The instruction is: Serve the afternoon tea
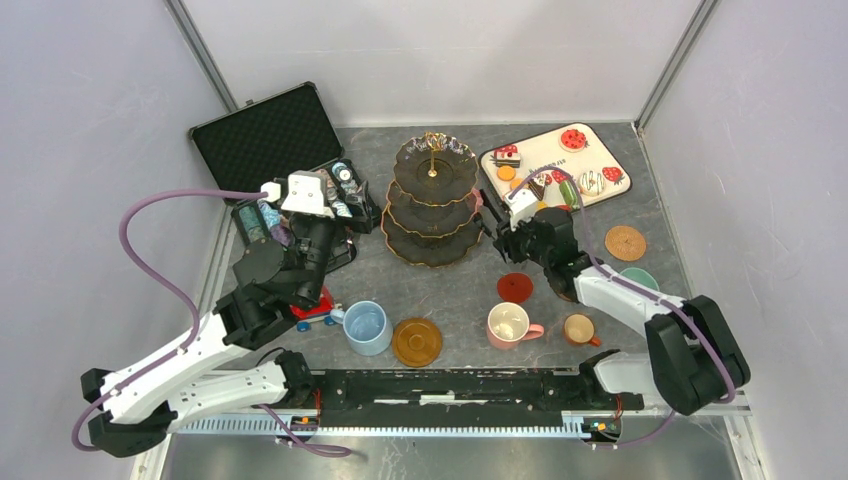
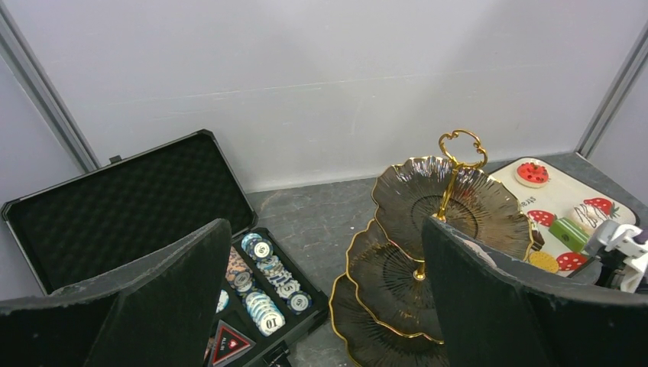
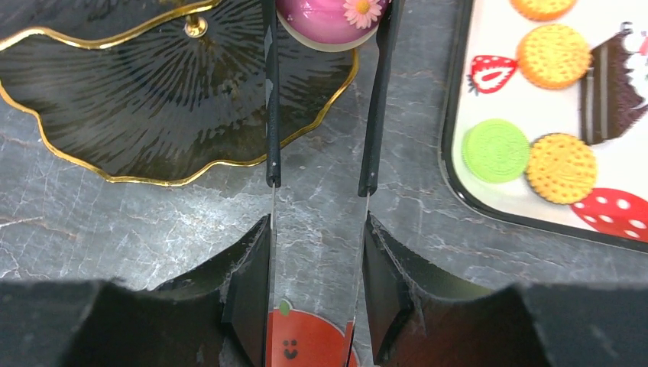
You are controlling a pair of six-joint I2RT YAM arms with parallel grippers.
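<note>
The dark three-tier gold-rimmed stand (image 1: 432,200) stands at the table's middle back, all its tiers bare. My right gripper (image 3: 315,229) is shut on a pair of black-tipped metal tongs (image 3: 272,115). The tong tips pinch a pink flower-topped treat (image 3: 328,19) over the right edge of the stand's lowest tier (image 3: 153,99). In the top view this gripper (image 1: 503,232) sits just right of the stand. My left gripper (image 2: 325,229) hangs open and holds nothing, above the poker chip case and left of the stand (image 2: 428,252). More treats lie on the cream tray (image 1: 545,150).
A blue mug (image 1: 366,327), a pink mug (image 1: 510,324), a small brown mug (image 1: 579,329) and a green mug (image 1: 637,278) stand near the front. A brown coaster (image 1: 417,341), a red one (image 1: 515,287) and a cork one (image 1: 625,242) lie between them. The open poker case (image 1: 270,130) and a red toy car (image 1: 315,312) sit at the left.
</note>
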